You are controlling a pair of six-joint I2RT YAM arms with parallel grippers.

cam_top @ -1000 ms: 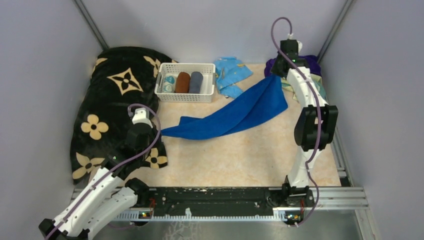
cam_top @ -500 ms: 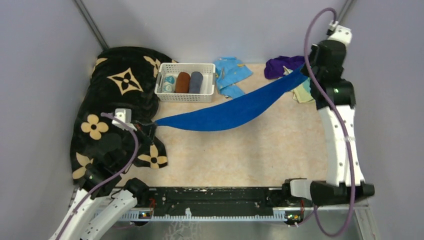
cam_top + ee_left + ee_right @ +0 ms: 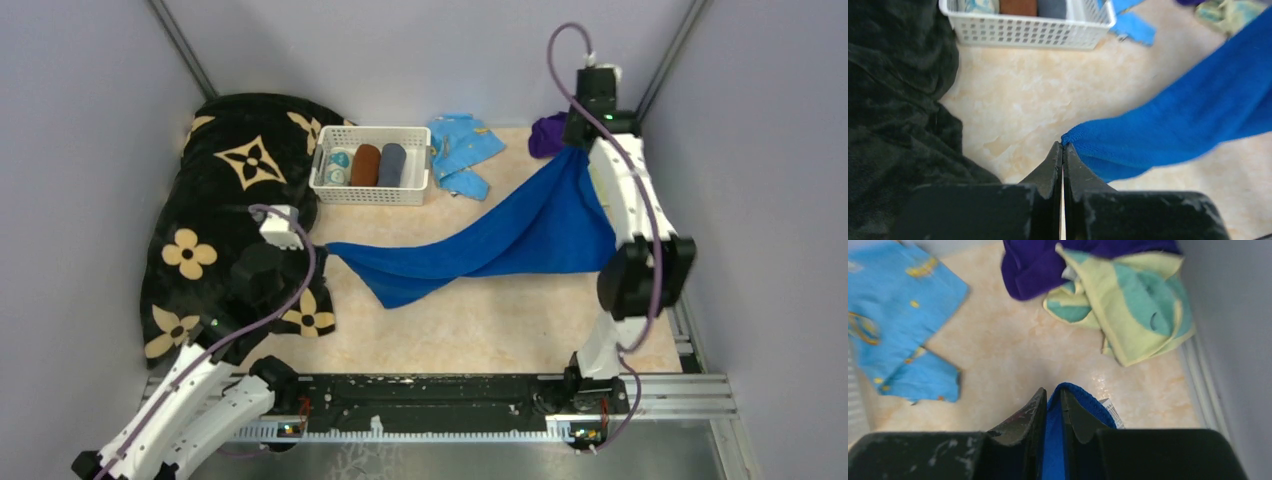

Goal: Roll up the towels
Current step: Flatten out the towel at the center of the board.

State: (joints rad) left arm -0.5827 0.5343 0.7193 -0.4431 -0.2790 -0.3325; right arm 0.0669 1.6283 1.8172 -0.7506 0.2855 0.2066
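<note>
The royal blue towel (image 3: 500,235) hangs stretched between my two grippers, its middle sagging onto the table. My left gripper (image 3: 318,247) is shut on the towel's left corner (image 3: 1083,137), raised over the table beside the black blanket. My right gripper (image 3: 578,148) is shut on the towel's other end (image 3: 1054,405), raised at the back right. The dark purple towel (image 3: 1038,265) and the pale yellow towel with teal markings (image 3: 1138,300) lie crumpled together in the back right corner. In the top view the purple one (image 3: 548,130) shows beside the right arm.
A white basket (image 3: 370,190) holding rolled cloths stands at the back middle. The black blanket with tan flowers (image 3: 230,220) covers the left side. A light blue cloth with orange marks (image 3: 462,145) lies right of the basket. Walls close in on both sides.
My right gripper has swung from the far right corner inward, still holding the towel. The towel was taut and now sags and spreads. My left gripper has shifted a little right.
</note>
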